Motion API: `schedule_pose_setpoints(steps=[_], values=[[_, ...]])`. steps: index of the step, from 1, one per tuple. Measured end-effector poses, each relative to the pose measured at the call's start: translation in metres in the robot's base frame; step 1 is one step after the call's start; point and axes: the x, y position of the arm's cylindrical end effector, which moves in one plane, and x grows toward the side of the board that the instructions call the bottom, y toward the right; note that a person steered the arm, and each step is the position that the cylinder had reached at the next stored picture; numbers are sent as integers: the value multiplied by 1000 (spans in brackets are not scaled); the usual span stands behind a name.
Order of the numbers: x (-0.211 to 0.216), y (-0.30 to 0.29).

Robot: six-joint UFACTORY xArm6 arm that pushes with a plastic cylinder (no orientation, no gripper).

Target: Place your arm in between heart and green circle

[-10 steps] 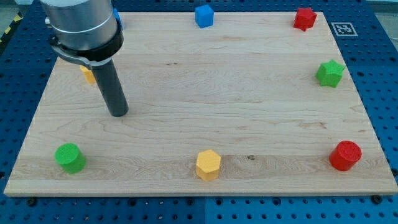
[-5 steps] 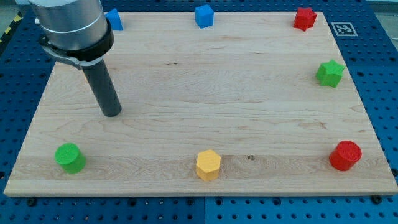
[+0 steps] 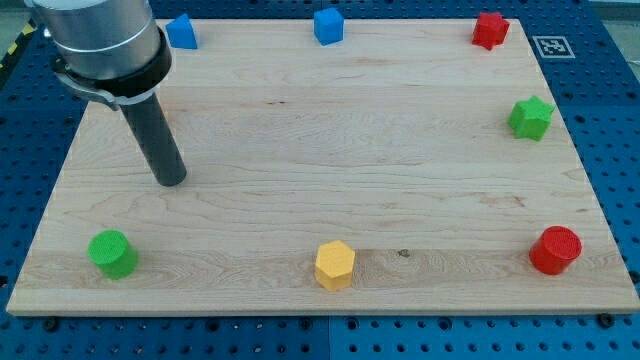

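My tip (image 3: 171, 181) rests on the wooden board (image 3: 330, 150) at the view's left. The green circle block (image 3: 112, 253) lies below it and a little to the left, near the board's bottom left corner, clearly apart from the tip. The small yellow block seen earlier at the upper left does not show now; the rod and arm body cover that spot. Its heart shape cannot be made out.
A blue block (image 3: 181, 31) and a blue cube (image 3: 328, 25) sit along the top edge, with a red block (image 3: 490, 29) at the top right. A green star (image 3: 530, 118) is at the right edge, a red circle (image 3: 555, 250) at the bottom right, and a yellow hexagon (image 3: 334, 265) at the bottom middle.
My tip has slid a little to the view's left and slightly up. The arm now covers the small yellow block, and the blue block at the top left has come into view.
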Motion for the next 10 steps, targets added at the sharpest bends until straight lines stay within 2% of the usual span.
schedule_pose_setpoints(steps=[10], values=[[0, -31]])
